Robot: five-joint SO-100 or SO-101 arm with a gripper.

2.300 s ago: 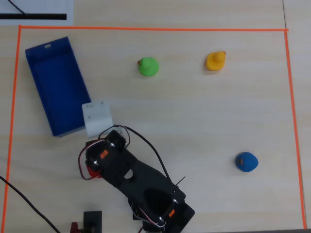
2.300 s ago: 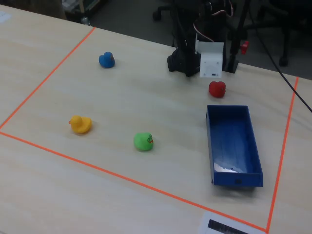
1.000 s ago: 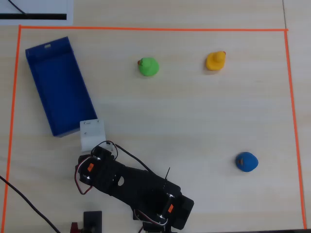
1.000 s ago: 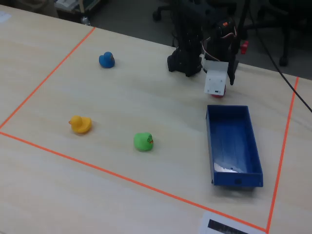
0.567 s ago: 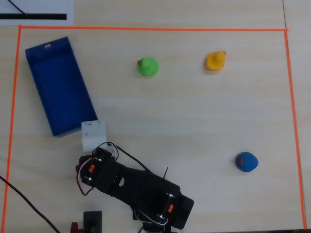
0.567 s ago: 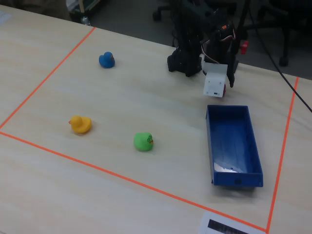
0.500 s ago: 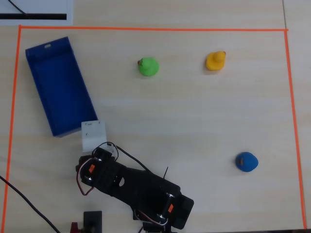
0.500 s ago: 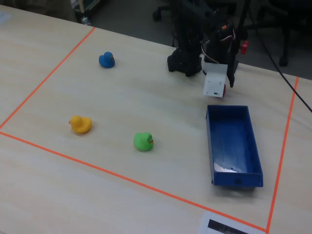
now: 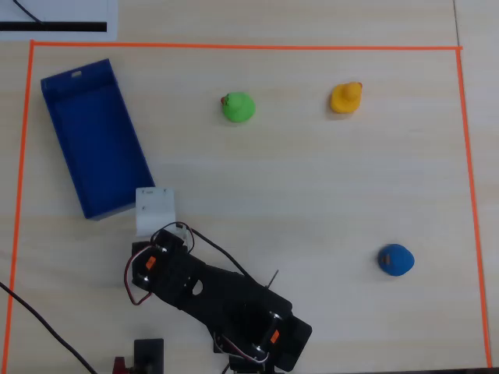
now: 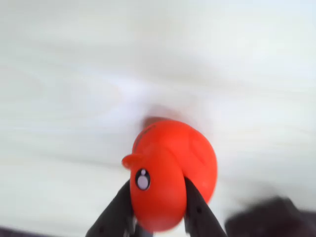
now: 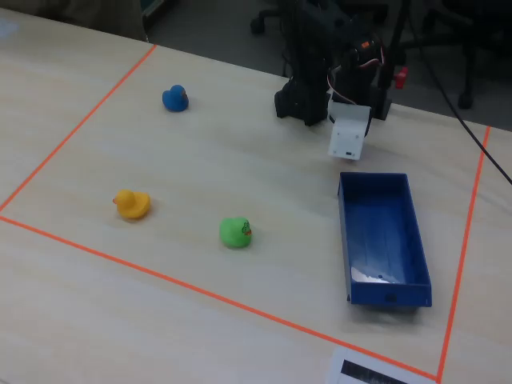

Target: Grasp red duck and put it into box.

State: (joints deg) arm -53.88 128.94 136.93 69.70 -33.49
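Wrist view: table (image 10: 74, 74) blurred; pincer (image 10: 158, 210) cut off at bottom edge. Red duck (image 10: 170, 173) was hidden in both other views.

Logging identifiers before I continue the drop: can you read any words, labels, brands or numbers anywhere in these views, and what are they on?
None can be read.
White sheet at the table edge: carries a black printed bar in both the overhead and fixed views, but no letters can be made out.
Red duck in the gripper: only a painted eye, no text.
Blue box, green duck, yellow duck and blue duck: no markings visible.
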